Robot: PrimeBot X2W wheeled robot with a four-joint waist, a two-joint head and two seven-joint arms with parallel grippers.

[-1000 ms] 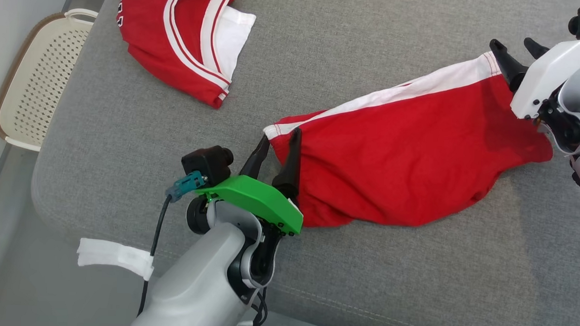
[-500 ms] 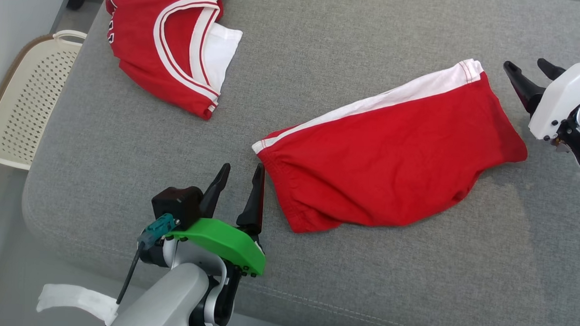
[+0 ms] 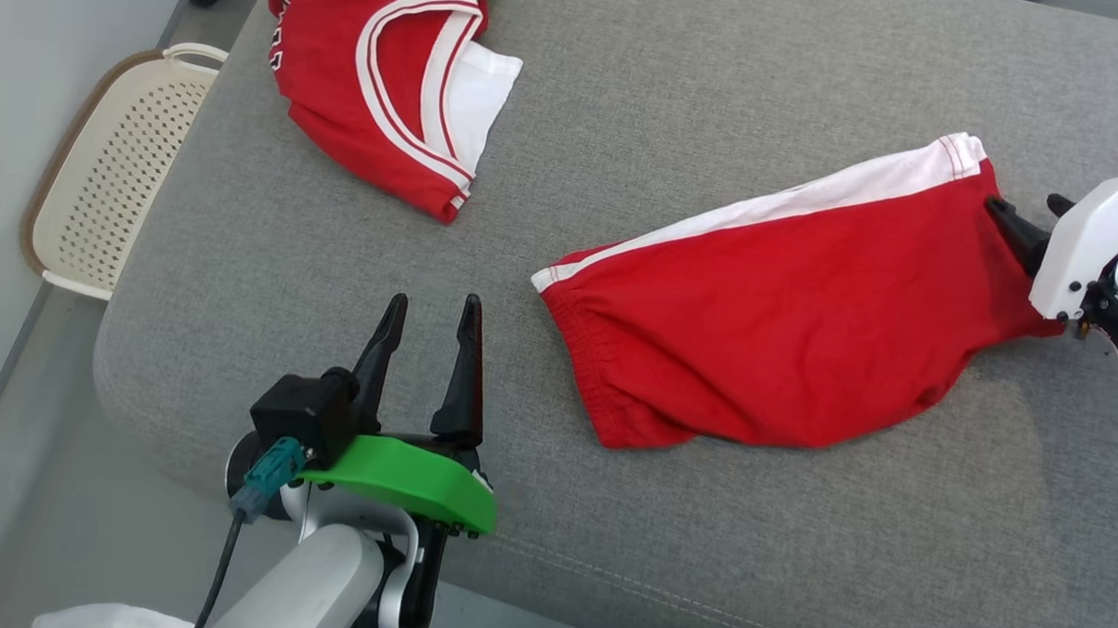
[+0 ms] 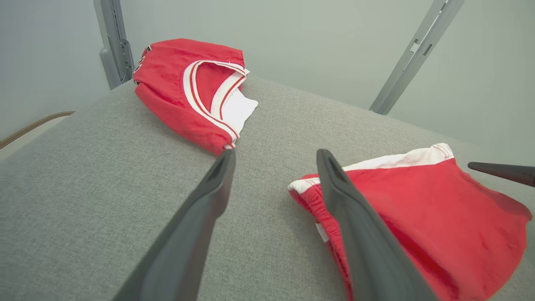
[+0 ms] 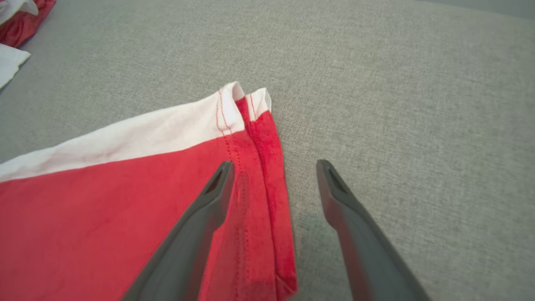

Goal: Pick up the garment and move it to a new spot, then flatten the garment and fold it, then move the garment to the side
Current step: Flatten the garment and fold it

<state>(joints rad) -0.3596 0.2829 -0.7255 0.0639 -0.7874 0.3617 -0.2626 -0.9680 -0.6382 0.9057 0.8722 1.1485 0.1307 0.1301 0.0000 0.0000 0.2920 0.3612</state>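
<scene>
Your left gripper (image 3: 434, 302) has backed off near-left, jaws spread and empty, while the right gripper (image 3: 1026, 205), also spread, straddles the right hem of the red cotton shorts with white side stripe (image 3: 782, 331), lying loose mid-right on the grey woven cushion (image 3: 716, 78) (moved, flattened and folded in half).

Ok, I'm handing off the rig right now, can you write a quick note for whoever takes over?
Left gripper: open, over the cushion beside the waistband of the shorts, clear of them.
Right gripper: open, straddling the leg hem, one finger above the cloth, nothing held.
Shorts lie flat on the cushion, apparently folded in half; a jersey lies apart, far left.
To do: probably another fold, then move the shorts aside.
</scene>
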